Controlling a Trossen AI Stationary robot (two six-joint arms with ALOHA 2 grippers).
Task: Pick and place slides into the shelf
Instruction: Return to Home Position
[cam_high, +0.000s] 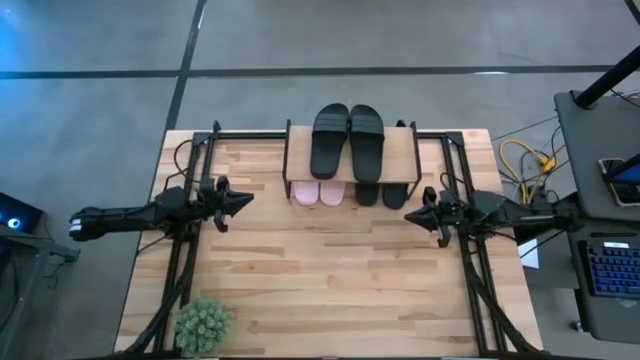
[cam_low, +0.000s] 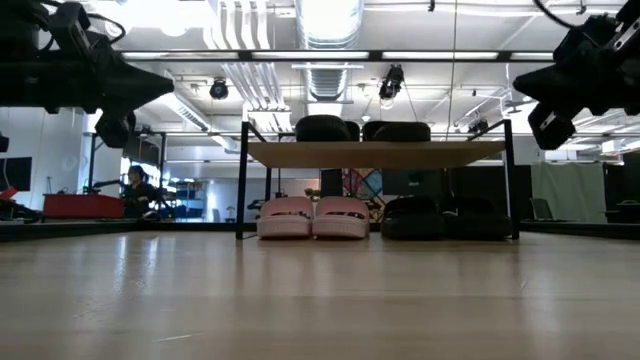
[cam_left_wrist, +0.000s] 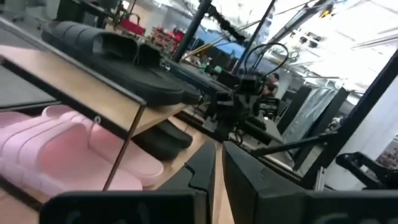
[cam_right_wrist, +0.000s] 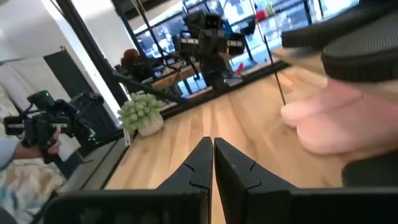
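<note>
The shelf (cam_high: 351, 150) stands at the table's far middle on thin black legs. Two black slides (cam_high: 346, 138) lie side by side on its wooden top board. Under the board, on the tabletop, sit two pale pink slides (cam_low: 313, 217) and two more black slides (cam_low: 443, 216). My left gripper (cam_high: 243, 200) hovers shut to the left of the shelf, well above the table. My right gripper (cam_high: 410, 215) hovers shut to the shelf's right, at a similar height. Both point inward at each other and hold nothing.
A small green plant (cam_high: 204, 324) in a pot stands at the table's near left corner. The wide wooden tabletop (cam_high: 330, 290) stretches in front of the shelf between the arms. A side desk with a keyboard (cam_high: 612, 268) stands right of the table. A person (cam_low: 135, 188) sits far behind.
</note>
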